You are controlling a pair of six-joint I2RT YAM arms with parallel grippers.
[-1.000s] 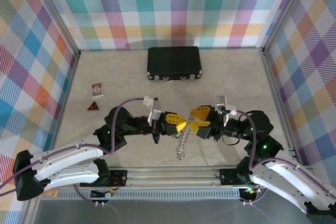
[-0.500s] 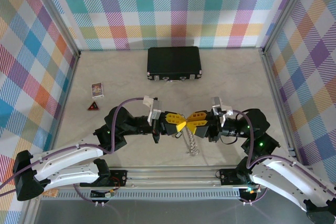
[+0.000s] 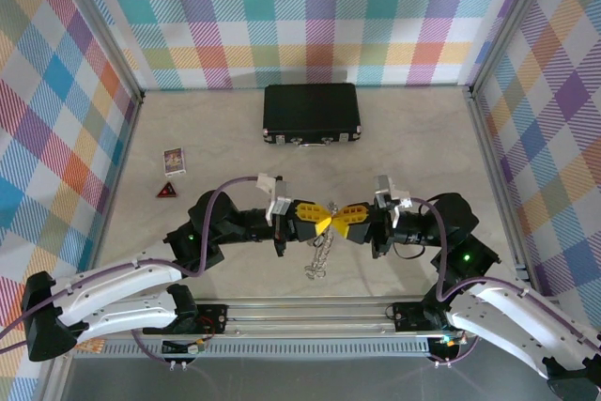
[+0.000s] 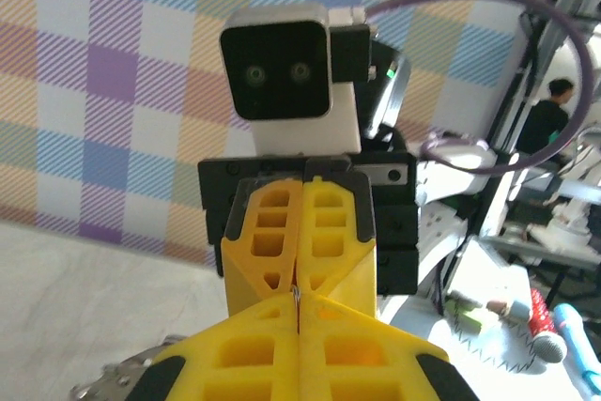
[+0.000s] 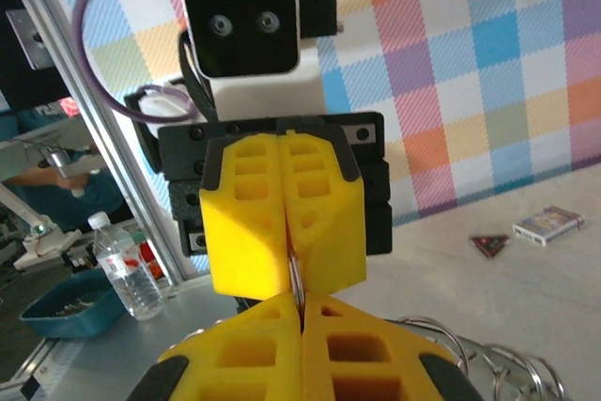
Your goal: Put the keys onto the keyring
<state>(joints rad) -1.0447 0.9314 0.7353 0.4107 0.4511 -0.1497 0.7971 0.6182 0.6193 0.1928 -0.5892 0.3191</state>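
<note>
two closed grippers on one thin loop, with a loose chain below

the left gripper (image 3: 325,223) is fully closed. in the right wrist view we see a thin dark edge of the keyring (image 5: 295,279) nipped in its seam. the right gripper (image 3: 342,216) meets it tip to tip and is also fully closed. it seems to pinch the same loop from the other side. the keys (image 3: 319,255) hang under that meeting point as a silvery chain. we cannot tell whether the low end touches the table (image 3: 423,138).

we judge the grip itself to be the main risk. the loop is thin and smooth and is held edge-on between broad yellow fingers, so a small twist or pull between the two arms could slide it out of one seam. the weight of the chain would then drag it down and away. the chain can also swing and tug at the loop if either arm moves sharply. the fingers hide nearly all of the keyring, so we cannot check how the keys sit on it.

the table is pale and faintly marbled. a small card box (image 3: 173,160) and a dark triangle (image 3: 167,192) lie near its left edge, well apart from the grippers. a closed black case (image 3: 311,113) sits at the back, about the middle. pastel checked walls (image 3: 310,16) stand on the left, back and right, with metal posts at the corners.
</note>
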